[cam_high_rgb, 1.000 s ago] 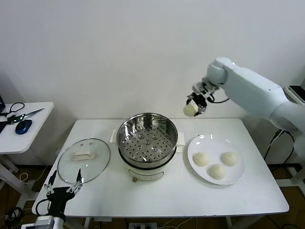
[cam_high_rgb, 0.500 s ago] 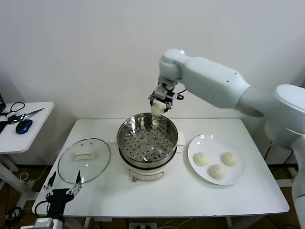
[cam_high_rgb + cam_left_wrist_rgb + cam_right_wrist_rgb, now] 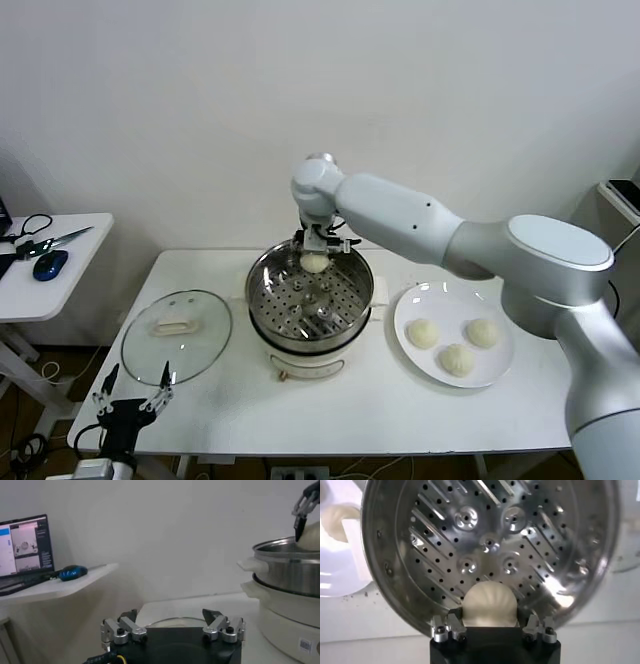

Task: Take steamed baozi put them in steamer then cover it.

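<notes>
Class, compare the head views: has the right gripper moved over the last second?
Yes. The right gripper, holding a bun, went left from above the plate to the steamer.

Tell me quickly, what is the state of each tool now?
Left tool: open, holding nothing, above the table's front left corner.
Right tool: closed on a baozi over the steamer.

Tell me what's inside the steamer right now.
Only bare perforated floor shows inside the steamer; no baozi rests there yet. The right gripper holds one baozi over the back rim, hiding the floor patch beneath it in the right wrist view.
</notes>
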Motion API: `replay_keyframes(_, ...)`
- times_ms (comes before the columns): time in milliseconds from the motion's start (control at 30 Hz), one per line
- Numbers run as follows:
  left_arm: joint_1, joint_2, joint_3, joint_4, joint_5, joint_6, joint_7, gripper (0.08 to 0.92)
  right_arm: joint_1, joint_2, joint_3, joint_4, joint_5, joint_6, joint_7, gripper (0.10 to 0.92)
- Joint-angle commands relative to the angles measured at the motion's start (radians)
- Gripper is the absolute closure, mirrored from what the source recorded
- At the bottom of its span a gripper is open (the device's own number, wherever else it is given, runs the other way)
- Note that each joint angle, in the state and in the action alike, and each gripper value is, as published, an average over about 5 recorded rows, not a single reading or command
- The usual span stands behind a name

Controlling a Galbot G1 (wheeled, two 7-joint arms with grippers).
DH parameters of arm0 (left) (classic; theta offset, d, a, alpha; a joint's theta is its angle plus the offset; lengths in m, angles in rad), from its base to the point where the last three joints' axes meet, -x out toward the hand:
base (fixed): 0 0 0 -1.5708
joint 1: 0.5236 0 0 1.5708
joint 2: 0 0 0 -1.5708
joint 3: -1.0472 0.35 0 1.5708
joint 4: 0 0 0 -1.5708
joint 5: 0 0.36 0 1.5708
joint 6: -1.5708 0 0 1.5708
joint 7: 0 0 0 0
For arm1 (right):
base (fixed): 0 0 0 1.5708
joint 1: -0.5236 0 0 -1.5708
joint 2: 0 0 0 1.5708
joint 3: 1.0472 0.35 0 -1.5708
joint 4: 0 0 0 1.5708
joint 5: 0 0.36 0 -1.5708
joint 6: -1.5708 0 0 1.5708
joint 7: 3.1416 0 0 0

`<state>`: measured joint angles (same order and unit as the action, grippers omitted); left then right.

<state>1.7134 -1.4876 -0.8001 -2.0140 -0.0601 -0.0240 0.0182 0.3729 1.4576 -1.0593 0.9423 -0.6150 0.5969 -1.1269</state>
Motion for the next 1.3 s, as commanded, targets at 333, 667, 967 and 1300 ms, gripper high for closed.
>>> replay_keyframes(333, -0.005, -0.007, 0.004, 0.013, 0.004, -0.001, -0.001, 0.177, -0.072, 0.021, 0.014, -0.028, -0.113, 0.036, 0.043, 0.287)
replay_keyframes(667, -0.001, -0.009, 0.002, 0.011, 0.004, -0.001, -0.009, 0.177, -0.008, -0.032, 0.035, 0.049, -0.046, 0.047, 0.026, 0.203)
replay_keyframes(967, 0.011, -0.006, -0.002, 0.004, 0.010, 0.000, -0.008, 0.177, 0.180, -0.207, -0.008, 0.144, 0.288, -0.014, 0.024, 0.203)
replay_keyframes(1300, 0.023, -0.003, -0.003, -0.023, 0.018, 0.008, -0.005, 0.177, 0.414, -0.545, -0.371, 0.257, 1.052, -0.595, 0.035, 0.203)
